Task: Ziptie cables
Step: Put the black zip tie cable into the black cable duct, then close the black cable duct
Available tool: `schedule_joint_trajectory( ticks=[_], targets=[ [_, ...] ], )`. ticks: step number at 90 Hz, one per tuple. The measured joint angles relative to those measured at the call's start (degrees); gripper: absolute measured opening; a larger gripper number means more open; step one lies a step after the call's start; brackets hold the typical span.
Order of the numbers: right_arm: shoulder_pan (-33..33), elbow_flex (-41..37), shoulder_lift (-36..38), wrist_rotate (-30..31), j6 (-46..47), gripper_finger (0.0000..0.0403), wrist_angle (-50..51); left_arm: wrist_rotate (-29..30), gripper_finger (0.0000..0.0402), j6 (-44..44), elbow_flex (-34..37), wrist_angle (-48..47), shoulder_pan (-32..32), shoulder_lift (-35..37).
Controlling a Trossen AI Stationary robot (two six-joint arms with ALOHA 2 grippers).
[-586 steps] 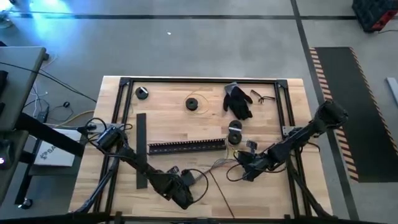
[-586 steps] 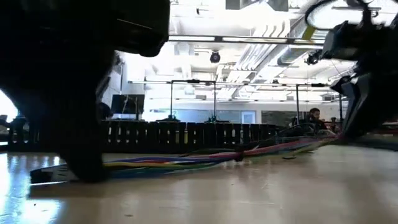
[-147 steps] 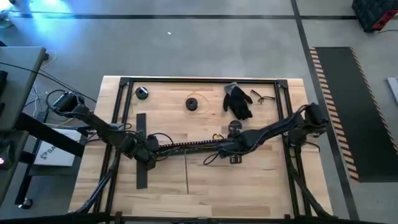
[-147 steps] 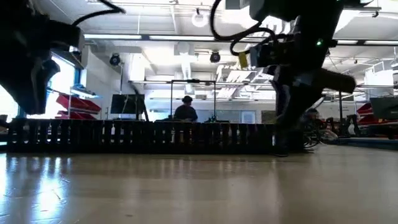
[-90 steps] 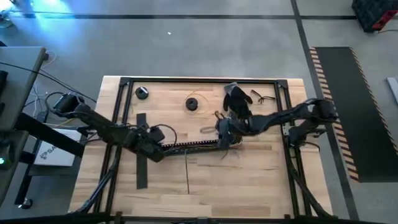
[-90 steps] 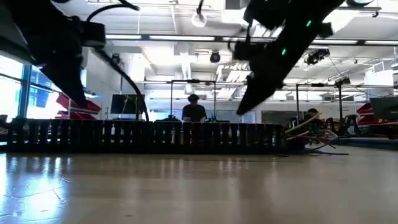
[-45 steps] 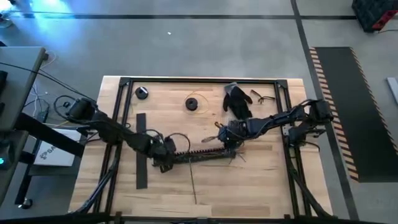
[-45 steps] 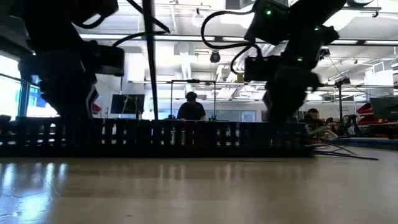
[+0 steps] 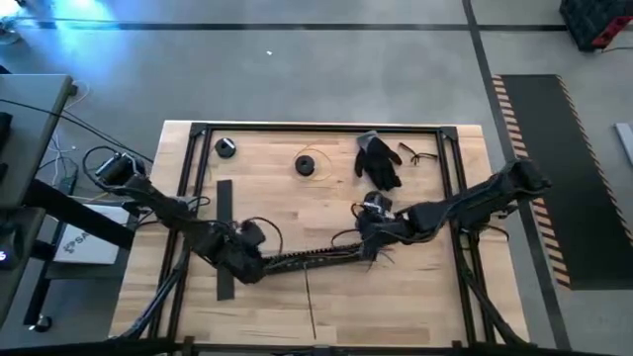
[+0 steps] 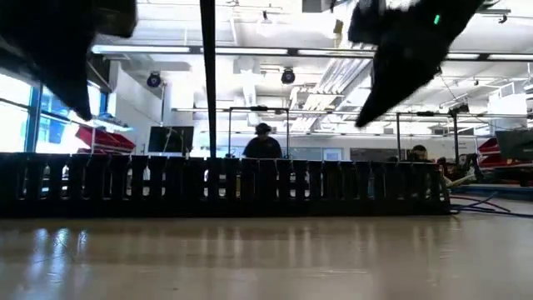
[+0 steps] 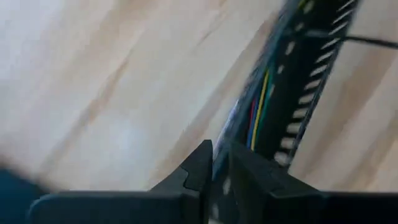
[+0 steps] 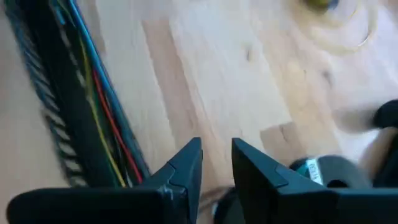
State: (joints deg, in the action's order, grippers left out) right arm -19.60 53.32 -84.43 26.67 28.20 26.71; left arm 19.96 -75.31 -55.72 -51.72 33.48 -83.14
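Note:
The cables [image 11: 258, 106], thin coloured wires, lie along the inside of the long black slotted duct [image 9: 307, 255], which rests slantwise on the wooden table. The low view shows the duct's slotted wall [image 10: 225, 185] standing close up. The cables' loose ends [image 9: 383, 254] spill out past the duct's right end. My left gripper [image 9: 247, 267] is at the duct's left end, its fingers [image 11: 202, 165] nearly together over the wires. At the right end stands my right gripper [image 9: 368, 240], a little open, with the cables [image 12: 93, 93] beside it and bare wood between its fingers [image 12: 189, 162]. My left gripper has no cables in the narrow gap between its two fingers, above the duct's left end. The fingers come down slanting, nearly along the wires. The view is blurred, but they pinch no wires. The wires lie in the duct.
A flat black strip [image 9: 225, 237] lies left of the duct. Two spools [image 9: 226, 147] [image 9: 306, 164], a black glove [image 9: 379, 161] and glasses [image 9: 415, 154] sit at the far side. Another spool [image 9: 376, 205] is near my right gripper. A thin wire [image 9: 309, 302] lies toward the near edge.
Both grippers have moved toward the table's near edge. The duct with the cables in it has slid the same way and now lies slanted, its left end nearer; in the low view it stands larger.

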Motion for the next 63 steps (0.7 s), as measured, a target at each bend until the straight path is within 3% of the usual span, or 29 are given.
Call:
schedule_joint_trajectory(
  ticks=[18, 35, 49, 63],
  targets=[
    [-4.1, 0.1, 2.3, 2.3, 1.7, 0.0071, -3.8, -0.1, 0.0055, -14.0, 3.2, -2.6, 1.6, -0.1],
    [-6.8, 0.1, 2.0, 3.7, 1.4, 0.0071, -6.0, -9.2, 0.0073, -21.2, 6.1, -3.8, 1.6, -0.5],
    [-7.8, 0.1, 1.9, 8.8, 1.3, 0.0071, -6.0, -15.6, 0.0132, -26.2, 7.9, -9.3, 3.0, -0.3],
    [-7.9, 0.1, 1.9, 11.5, -0.1, 0.0071, -6.0, -15.6, 0.0215, -33.8, 7.8, -9.2, 6.2, -0.3]
  ],
)
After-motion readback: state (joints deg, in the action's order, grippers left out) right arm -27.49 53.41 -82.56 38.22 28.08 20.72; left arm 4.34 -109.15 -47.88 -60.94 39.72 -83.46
